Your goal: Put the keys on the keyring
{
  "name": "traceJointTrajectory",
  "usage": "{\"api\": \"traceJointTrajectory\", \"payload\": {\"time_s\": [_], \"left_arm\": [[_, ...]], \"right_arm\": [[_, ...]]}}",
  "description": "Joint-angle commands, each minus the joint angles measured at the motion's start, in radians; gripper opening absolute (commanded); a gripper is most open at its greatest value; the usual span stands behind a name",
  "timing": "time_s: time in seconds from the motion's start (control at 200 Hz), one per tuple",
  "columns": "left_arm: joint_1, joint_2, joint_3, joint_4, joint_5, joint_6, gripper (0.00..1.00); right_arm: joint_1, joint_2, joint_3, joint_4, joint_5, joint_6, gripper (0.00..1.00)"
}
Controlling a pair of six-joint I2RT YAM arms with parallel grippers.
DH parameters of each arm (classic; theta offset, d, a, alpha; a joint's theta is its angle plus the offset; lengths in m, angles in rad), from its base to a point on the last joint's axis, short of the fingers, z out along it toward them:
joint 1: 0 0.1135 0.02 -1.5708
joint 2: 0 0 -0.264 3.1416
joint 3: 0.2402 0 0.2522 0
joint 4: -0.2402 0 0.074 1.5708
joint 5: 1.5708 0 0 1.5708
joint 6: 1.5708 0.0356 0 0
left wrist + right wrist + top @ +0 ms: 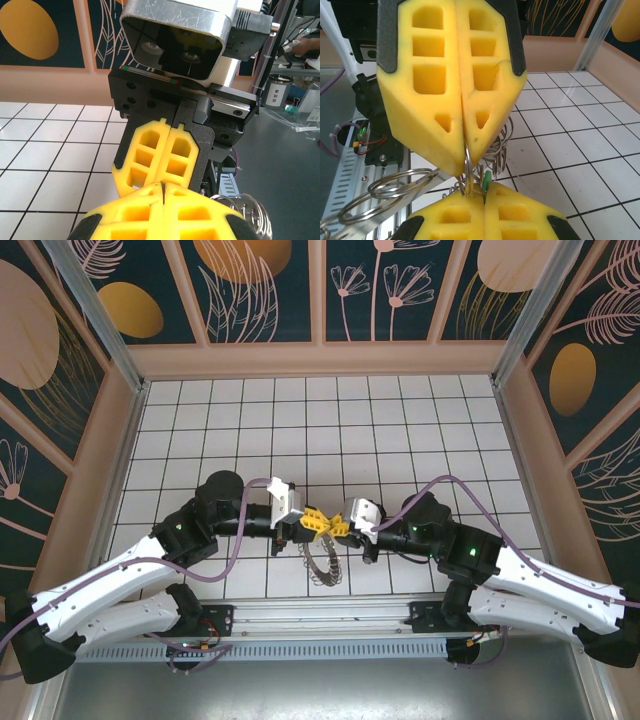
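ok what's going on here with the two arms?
Both arms are tip to tip over the middle of the tiled table. The left gripper and right gripper are both shut, and the right wrist view shows a thin wire loop of the keyring pinched in each. The rest of the ring dangles beneath them. A small green key sits right at the right gripper's tips. I can't tell if it's threaded on yet.
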Motion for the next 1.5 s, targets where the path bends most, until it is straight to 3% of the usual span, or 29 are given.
{"api": "traceJointTrajectory", "payload": {"time_s": [0.0,0.285,0.641,1.216,1.496], "left_arm": [[0.002,-0.018,0.004,0.096,0.020,-0.010,0.00],[0.001,-0.009,0.016,0.101,0.056,-0.013,0.00],[0.001,-0.023,0.027,0.055,0.047,-0.001,0.00],[0.002,-0.048,0.000,0.002,-0.053,0.032,0.00],[0.001,-0.031,-0.036,0.005,-0.133,0.037,0.00]], "right_arm": [[0.005,-0.013,-0.004,0.033,-0.061,-0.004,0.00],[0.005,0.024,0.000,0.033,-0.050,-0.003,0.00],[0.005,-0.060,-0.006,0.011,0.042,0.013,0.00],[0.006,-0.137,-0.010,-0.006,0.094,0.024,0.00],[0.006,-0.134,0.000,0.000,0.199,0.024,0.00]]}}
